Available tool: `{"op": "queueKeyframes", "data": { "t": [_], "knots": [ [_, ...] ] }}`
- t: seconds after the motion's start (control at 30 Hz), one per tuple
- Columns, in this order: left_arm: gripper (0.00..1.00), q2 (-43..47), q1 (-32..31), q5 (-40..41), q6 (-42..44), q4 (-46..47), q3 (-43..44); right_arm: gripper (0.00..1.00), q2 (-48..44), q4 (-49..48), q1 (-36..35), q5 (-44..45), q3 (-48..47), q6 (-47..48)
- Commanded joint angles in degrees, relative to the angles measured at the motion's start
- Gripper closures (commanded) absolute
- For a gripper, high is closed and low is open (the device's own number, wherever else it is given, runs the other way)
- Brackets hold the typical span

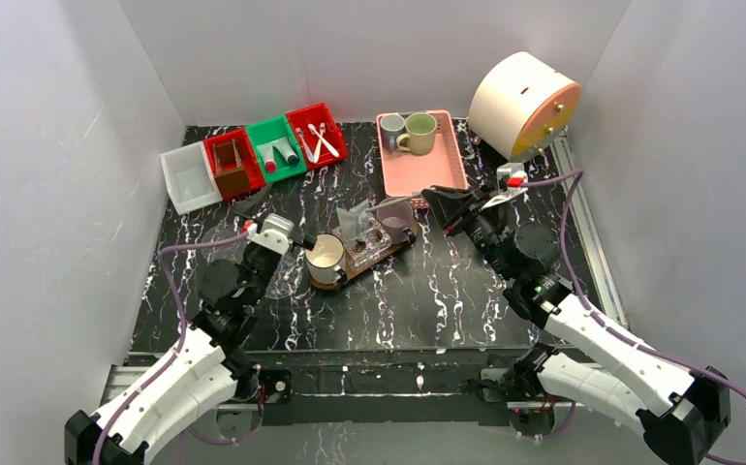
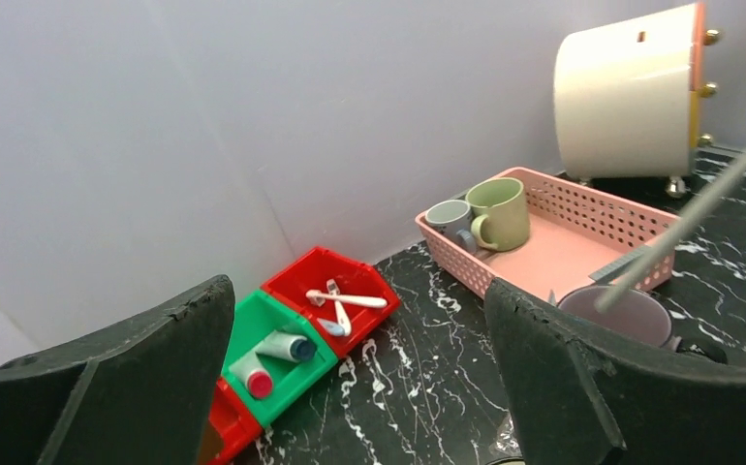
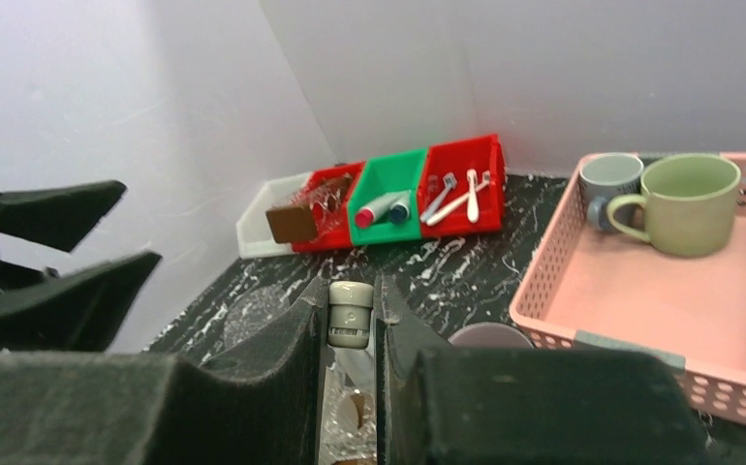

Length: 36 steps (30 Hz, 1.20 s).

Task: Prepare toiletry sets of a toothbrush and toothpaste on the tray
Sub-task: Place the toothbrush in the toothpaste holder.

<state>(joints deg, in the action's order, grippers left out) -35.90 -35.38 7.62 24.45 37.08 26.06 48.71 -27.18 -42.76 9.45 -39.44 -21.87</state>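
Left gripper point(image 1: 294, 240) centre-left, jaws spread wide beside cream mug point(image 1: 326, 258) on tray point(image 1: 371, 259), right gripper point(image 1: 433, 198) upper centre, jaws pinching toothbrush point(image 1: 400, 201) over mauve mug point(image 1: 398, 221)

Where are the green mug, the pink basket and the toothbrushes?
green mug point(image 3: 691, 208), right wrist view, its outer side.
pink basket point(image 1: 425, 172), top view, its bare floor.
toothbrushes point(image 2: 355, 300), left wrist view, one white handle.

Pink basket point(image 1: 427, 172), white-veined black table point(image 1: 447, 300)
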Motion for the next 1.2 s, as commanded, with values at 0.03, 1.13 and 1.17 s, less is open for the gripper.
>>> {"op": "queueKeyframes", "data": {
  "t": [0.03,1.13,1.17],
  "knots": [
    [0.02,-1.31,0.03,13.03,-7.86,3.18,2.32,0.99,-1.81,-6.87,0.17,2.81,3.63,2.08],
    [0.02,-4.05,1.14,22.07,-9.59,4.64,1.75,0.99,6.27,-16.14,0.78,5.13,12.97,-0.97],
    [0.02,-4.02,1.10,22.08,-9.55,4.69,1.71,0.99,6.47,-16.35,0.83,4.90,13.03,-0.98]
  ]
}}
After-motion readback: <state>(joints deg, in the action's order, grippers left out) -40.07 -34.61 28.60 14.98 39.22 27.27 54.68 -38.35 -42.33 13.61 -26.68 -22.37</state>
